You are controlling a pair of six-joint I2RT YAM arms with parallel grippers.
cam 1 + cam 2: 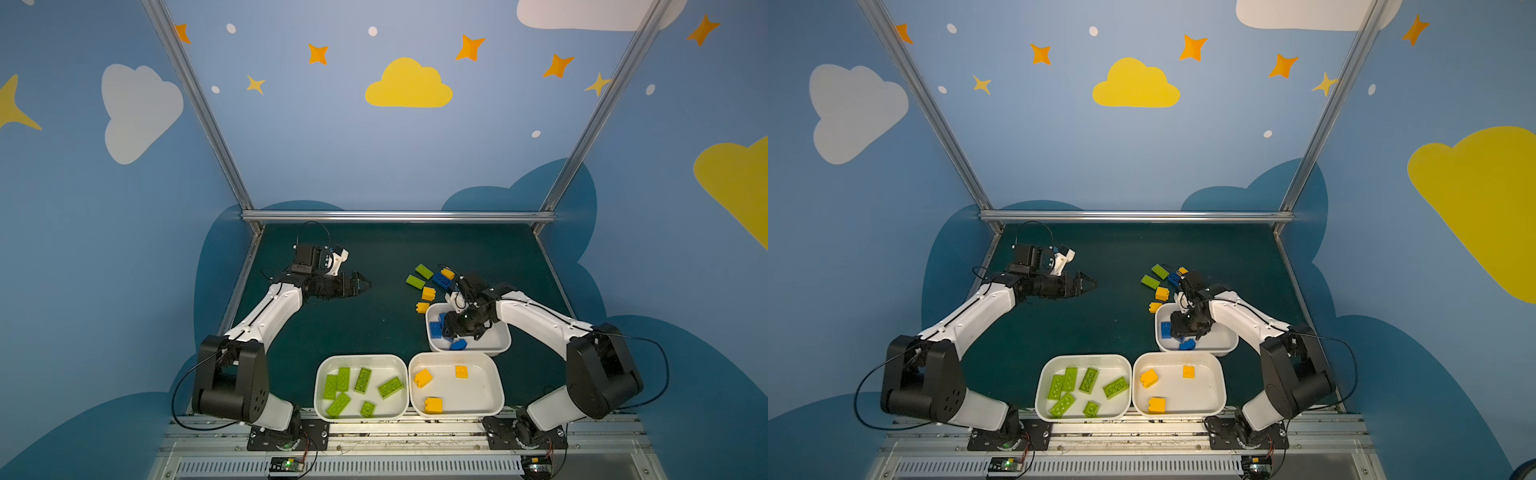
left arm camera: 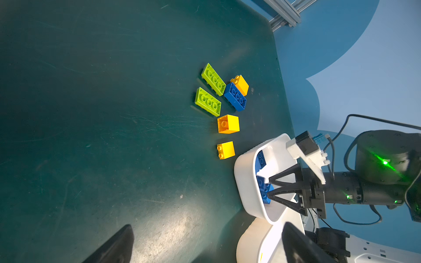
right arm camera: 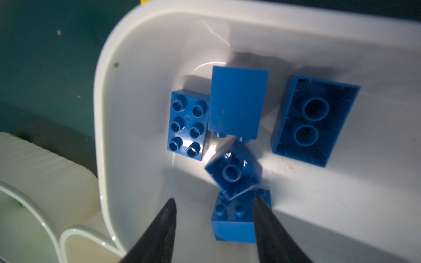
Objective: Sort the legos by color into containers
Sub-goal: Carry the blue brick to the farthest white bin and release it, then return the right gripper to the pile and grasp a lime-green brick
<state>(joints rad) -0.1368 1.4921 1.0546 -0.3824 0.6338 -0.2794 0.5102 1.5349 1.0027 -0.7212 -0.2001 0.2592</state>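
Dropping blue lego [image 3: 232, 174] into its tray [image 3: 127, 113] from spread right jaws (left jaws wide, empty); next, probably fetching loose blue brick [image 2: 234, 96] off the desk [image 1: 374, 324].

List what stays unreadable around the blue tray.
- In both top views, the right gripper covers most blue legos in the blue tray, so they cannot be counted there.
- Right wrist view: the small blue brick is blurred. Whether it is resting or tumbling is unclear.
- Left wrist view: the tray's wall hides most of its contents.
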